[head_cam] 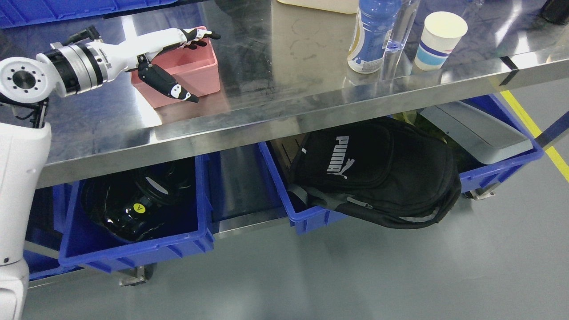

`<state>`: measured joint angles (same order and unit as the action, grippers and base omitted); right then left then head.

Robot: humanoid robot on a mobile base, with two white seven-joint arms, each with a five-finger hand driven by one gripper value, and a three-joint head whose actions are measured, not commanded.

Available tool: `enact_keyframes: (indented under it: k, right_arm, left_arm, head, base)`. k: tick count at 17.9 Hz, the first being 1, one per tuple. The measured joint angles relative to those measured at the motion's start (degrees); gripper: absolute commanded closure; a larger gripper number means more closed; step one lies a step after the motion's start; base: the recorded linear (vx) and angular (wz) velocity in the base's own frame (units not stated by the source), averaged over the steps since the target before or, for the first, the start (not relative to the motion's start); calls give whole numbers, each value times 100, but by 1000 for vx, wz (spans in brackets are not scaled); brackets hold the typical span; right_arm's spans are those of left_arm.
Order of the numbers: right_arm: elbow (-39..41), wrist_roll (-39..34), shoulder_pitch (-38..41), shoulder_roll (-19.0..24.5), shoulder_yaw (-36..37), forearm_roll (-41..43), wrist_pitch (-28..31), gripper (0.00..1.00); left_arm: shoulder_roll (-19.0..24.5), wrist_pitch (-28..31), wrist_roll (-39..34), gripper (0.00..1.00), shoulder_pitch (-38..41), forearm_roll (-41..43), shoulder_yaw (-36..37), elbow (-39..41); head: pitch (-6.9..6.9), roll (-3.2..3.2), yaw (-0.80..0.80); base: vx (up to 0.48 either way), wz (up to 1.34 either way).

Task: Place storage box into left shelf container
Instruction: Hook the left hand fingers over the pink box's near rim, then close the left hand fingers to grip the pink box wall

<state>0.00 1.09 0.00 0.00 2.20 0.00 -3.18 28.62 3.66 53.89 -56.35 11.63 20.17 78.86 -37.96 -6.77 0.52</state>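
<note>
Your left hand [171, 62] straddles the pink storage box [191, 73] on the steel table [275, 89], fingers [198, 36] over its far rim and thumb down its near wall, spread around it (firm contact not discernible), with the left blue shelf container [133, 249] below the tabletop.

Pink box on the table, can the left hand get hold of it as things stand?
Probably yes: the left hand is already at the pink box, fingers over its rim, thumb outside, nothing between.
</note>
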Motion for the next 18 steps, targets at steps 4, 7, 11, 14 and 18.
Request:
enact_keyframes:
  k: [4,7,11,14,18]
  right_arm:
    - [0,0,0,0,0,0,1,1]
    - [0,0,0,0,0,0,1,1]
    - [0,0,1,0,0,0,1,1]
    - [0,0,0,0,0,0,1,1]
    - [0,0,1,0,0,0,2,1]
  left_arm:
    - [-5,279,0,2,-5,87,66,-69]
    - [5,281,-6,2,-5,117,33,-104]
    - [3,572,-6,2,-34,150,-234,-115]
    - [9,623,297,2,-51,150,-390,-72]
    - [3,533,636,1,12,138,-543,54]
  head:
    - [0,0,0]
    - [0,0,0]
    - [0,0,0]
    - [0,0,0]
    - [1,0,0]
  base:
    - [4,-72]
    - [0,-12]
    - [6,-53]
    - [20,-52]
    - [18,-55]
